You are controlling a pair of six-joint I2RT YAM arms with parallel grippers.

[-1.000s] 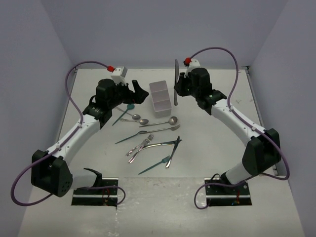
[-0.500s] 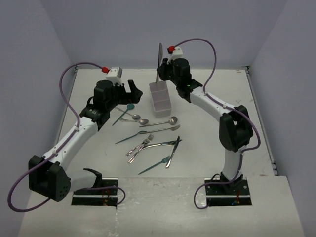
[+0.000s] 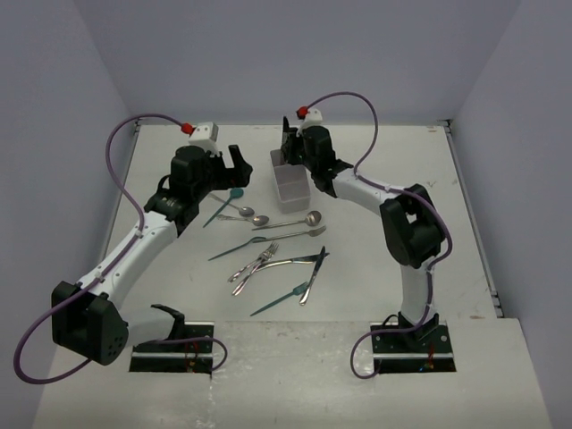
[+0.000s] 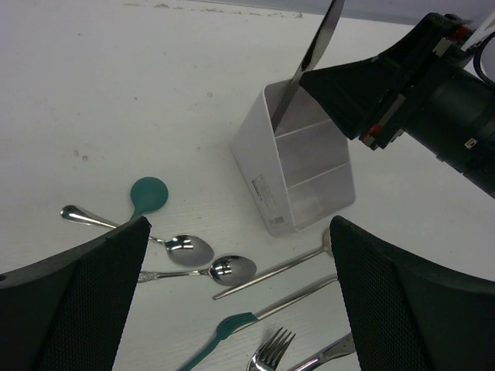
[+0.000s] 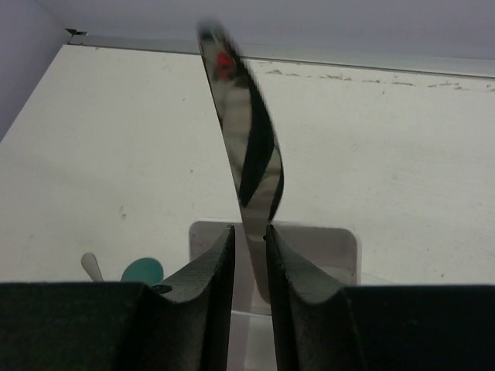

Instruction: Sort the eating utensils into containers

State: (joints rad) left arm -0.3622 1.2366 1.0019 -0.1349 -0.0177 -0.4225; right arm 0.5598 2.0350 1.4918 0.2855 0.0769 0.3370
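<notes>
The white three-compartment box (image 3: pixel 291 188) stands at the back middle of the table. My right gripper (image 3: pixel 289 150) is starting to open around a silver knife (image 5: pixel 251 170), upright over the box. In the left wrist view the knife (image 4: pixel 309 58) has its lower end inside the far compartment of the box (image 4: pixel 267 182). My left gripper (image 3: pixel 239 166) is open and empty, hovering left of the box above the spoons. A teal spoon (image 3: pixel 223 205) and two silver spoons (image 3: pixel 248 215) lie below it. More utensils lie in front of the box.
A long silver spoon and a silver fork lie just in front of the box. A teal-handled fork (image 3: pixel 239 248), silver forks (image 3: pixel 256 264), a knife (image 3: pixel 313 275) and a teal utensil (image 3: pixel 279 299) lie mid-table. Walls close the left, back and right sides.
My right arm swung left from beside the box to over it and lowered the knife into the far compartment. My left arm shifted slightly and then stayed still.
</notes>
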